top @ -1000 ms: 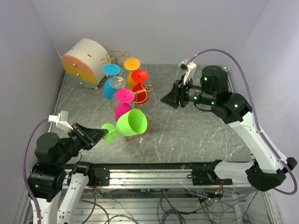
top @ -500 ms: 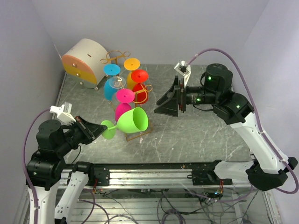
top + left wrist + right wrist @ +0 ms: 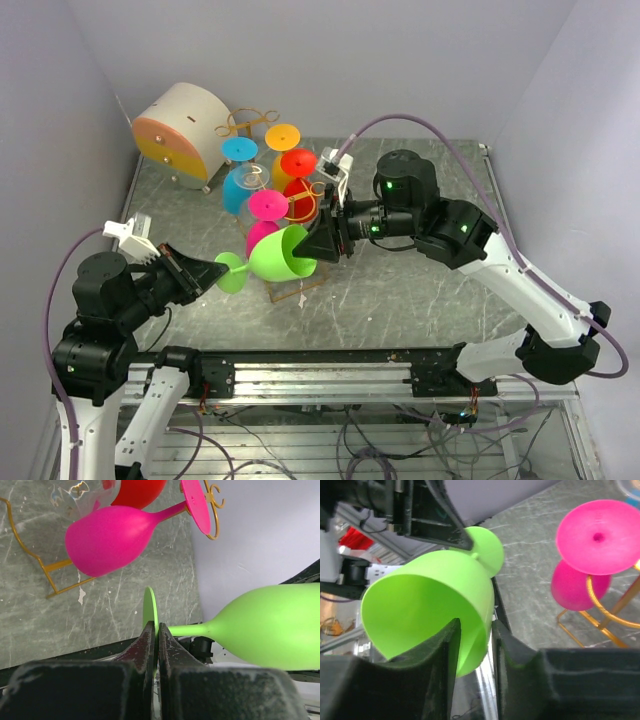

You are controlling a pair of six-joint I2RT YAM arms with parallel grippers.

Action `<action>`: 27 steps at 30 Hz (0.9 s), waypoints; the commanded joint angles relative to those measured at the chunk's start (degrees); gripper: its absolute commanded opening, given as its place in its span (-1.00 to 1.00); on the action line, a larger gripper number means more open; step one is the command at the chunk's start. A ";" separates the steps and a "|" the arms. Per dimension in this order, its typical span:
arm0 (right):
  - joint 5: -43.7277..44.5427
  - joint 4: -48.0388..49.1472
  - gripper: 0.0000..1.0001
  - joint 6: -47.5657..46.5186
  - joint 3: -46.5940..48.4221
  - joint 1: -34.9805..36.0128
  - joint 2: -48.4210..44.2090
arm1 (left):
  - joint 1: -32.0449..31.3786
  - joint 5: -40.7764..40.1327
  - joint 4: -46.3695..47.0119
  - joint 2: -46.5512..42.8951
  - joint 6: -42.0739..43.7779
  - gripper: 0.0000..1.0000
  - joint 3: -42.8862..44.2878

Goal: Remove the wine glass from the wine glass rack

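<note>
left gripper [image 3: 156, 630] pressed together on the foot disc of the green wine glass [image 3: 283, 257];
glass is off the wine glass rack [image 3: 244, 122], held sideways in the air over the table [image 3: 430, 290], left of centre and toward the near edge, with its mouth toward the right arm;
right gripper [image 3: 475, 630] spread across the rim, one finger inside the bowl, one outside; can't tell whether either touches the wall;
top view: a right fingertip shows in front of the bowl's mouth;
left wrist view: the bowl is cut off at the right edge;
rack is mostly hidden behind the pink glass [image 3: 266, 205], red glass [image 3: 298, 162], blue glass [image 3: 240, 150] and yellow glass [image 3: 283, 135] hung foot-up on it; only the scrolls and part of the base frame show;
clear glass [image 3: 250, 178] is hard to make out;
drum box [image 3: 180, 135] sits at the back-left corner;
white block [image 3: 377, 572] has small marks, too small to read
</note>
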 commanded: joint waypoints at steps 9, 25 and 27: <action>22.88 -1.36 -1.00 1.28 6.25 -0.35 -1.24 | 0.23 0.54 3.01 0.29 -0.09 -0.49 0.65; 67.46 5.11 -1.00 -5.29 17.31 -3.15 -4.45 | 0.23 -18.96 -0.50 -0.56 7.58 -0.03 3.85; 75.00 4.84 -1.00 -7.98 18.85 -3.24 -2.72 | 0.23 -21.93 -0.77 -1.25 8.68 -0.04 3.41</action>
